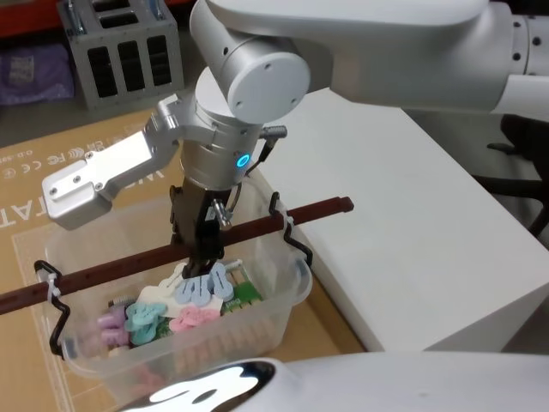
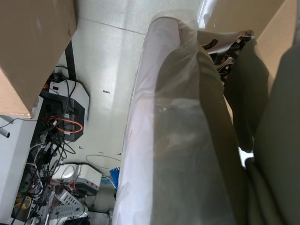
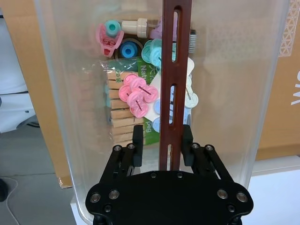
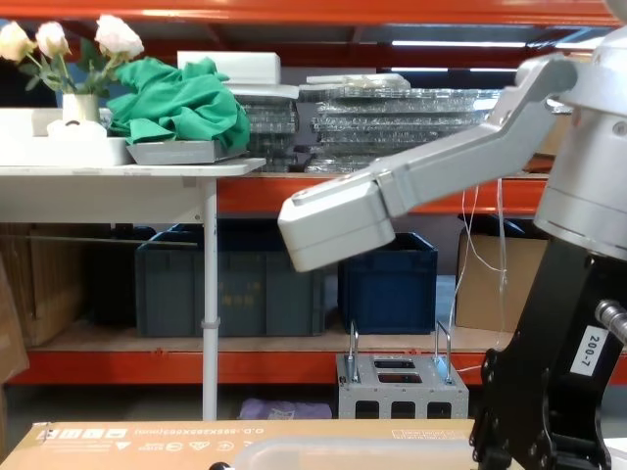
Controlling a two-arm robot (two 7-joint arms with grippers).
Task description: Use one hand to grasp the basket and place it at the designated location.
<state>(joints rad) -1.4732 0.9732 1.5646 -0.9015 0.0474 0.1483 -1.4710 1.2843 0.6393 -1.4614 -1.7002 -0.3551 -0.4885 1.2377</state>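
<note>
Straddling the basket's thin reddish-brown handle [image 3: 174, 70], the right gripper [image 3: 162, 139] reaches down from above with its jaws released, one either side of the bar near its middle and not yet clenched on it. Below them lie pink and teal clips [image 1: 193, 296] and wooden pegs. The basket [image 1: 287, 296], a translucent tub, rests on brown cardboard [image 1: 51, 197] just beside a white table [image 1: 412, 223]. By my judgement the reach is done; the grasp, the lift and the carry to the designated place are all left. The left arm appears idle.
</note>
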